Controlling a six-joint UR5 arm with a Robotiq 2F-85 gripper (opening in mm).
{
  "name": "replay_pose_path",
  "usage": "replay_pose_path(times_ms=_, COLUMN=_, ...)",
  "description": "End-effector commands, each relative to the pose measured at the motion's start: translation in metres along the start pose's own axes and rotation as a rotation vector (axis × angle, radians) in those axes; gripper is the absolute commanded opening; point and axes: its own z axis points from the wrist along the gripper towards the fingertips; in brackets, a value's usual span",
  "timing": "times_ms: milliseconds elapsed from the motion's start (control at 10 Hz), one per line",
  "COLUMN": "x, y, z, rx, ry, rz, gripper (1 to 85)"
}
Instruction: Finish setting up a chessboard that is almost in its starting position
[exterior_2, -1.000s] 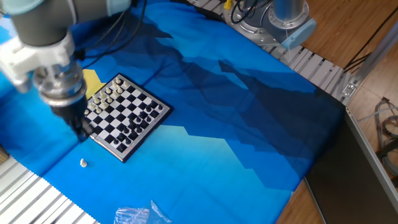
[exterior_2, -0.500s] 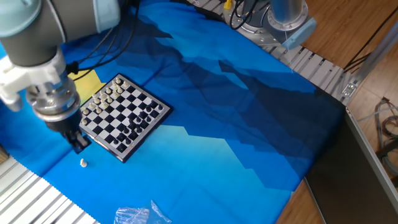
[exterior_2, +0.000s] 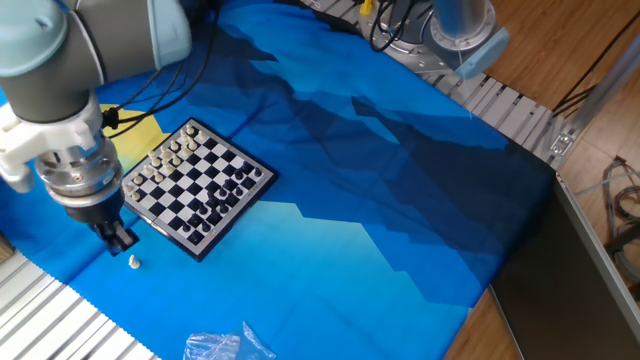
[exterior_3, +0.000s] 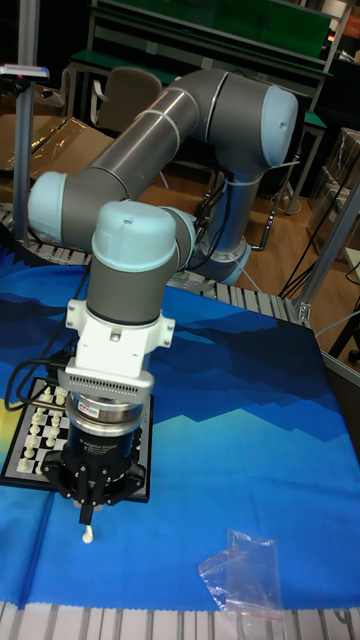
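The chessboard (exterior_2: 196, 192) lies on the blue cloth at the left, with cream pieces along its far-left side and black pieces towards its right side. In the tall fixed view the chessboard (exterior_3: 28, 445) is partly hidden behind my wrist. A single cream piece (exterior_2: 133, 262) stands off the board on the cloth, near the board's front-left edge. My gripper (exterior_2: 121, 240) hangs just above and slightly left of this cream piece (exterior_3: 89, 537), fingers pointing down. Its fingertips (exterior_3: 88, 514) look close together with nothing seen between them; the gap is too small to judge.
A clear plastic bag (exterior_2: 215, 346) lies on the cloth near the front edge, also seen to the right of the gripper as the bag (exterior_3: 240, 570). A yellow patch (exterior_2: 145, 130) shows behind the board. Ribbed aluminium table edge (exterior_2: 50, 320) borders the cloth. My own base (exterior_2: 455, 25) stands at the back.
My gripper has moved from the board's left edge, off the board, towards the front-left and lower, ending over the loose cream piece. The piece and the board have not moved.
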Motion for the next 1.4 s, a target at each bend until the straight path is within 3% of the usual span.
replay_pose_path(times_ms=0, x=0.000, y=0.003, z=-0.004, rx=0.024, ry=0.020, rz=0.056, gripper=1.0)
replay_pose_path(times_ms=100, x=0.013, y=0.005, z=-0.009, rx=0.045, ry=0.068, rz=0.113, gripper=1.0)
replay_pose_path(times_ms=200, x=0.021, y=0.005, z=-0.013, rx=0.050, ry=0.089, rz=0.113, gripper=1.0)
replay_pose_path(times_ms=300, x=0.021, y=0.028, z=-0.014, rx=-0.037, ry=0.087, rz=0.172, gripper=1.0)
replay_pose_path(times_ms=400, x=0.007, y=0.029, z=-0.013, rx=-0.056, ry=0.031, rz=0.125, gripper=1.0)
replay_pose_path(times_ms=500, x=-0.003, y=0.023, z=-0.012, rx=-0.041, ry=-0.006, rz=0.136, gripper=1.0)
replay_pose_path(times_ms=600, x=0.004, y=0.018, z=-0.012, rx=-0.024, ry=0.023, rz=0.150, gripper=1.0)
replay_pose_path(times_ms=700, x=0.012, y=0.025, z=-0.013, rx=-0.053, ry=0.056, rz=0.160, gripper=1.0)
replay_pose_path(times_ms=800, x=0.010, y=0.041, z=-0.015, rx=-0.116, ry=0.050, rz=0.171, gripper=1.0)
replay_pose_path(times_ms=900, x=0.014, y=0.039, z=-0.014, rx=-0.114, ry=0.061, rz=0.078, gripper=1.0)
replay_pose_path(times_ms=1000, x=0.015, y=0.047, z=-0.014, rx=-0.158, ry=0.071, rz=0.023, gripper=1.0)
replay_pose_path(times_ms=1100, x=0.002, y=0.044, z=-0.014, rx=-0.161, ry=0.020, rz=-0.009, gripper=1.0)
replay_pose_path(times_ms=1300, x=0.000, y=0.037, z=-0.013, rx=-0.131, ry=0.014, rz=-0.023, gripper=4.3)
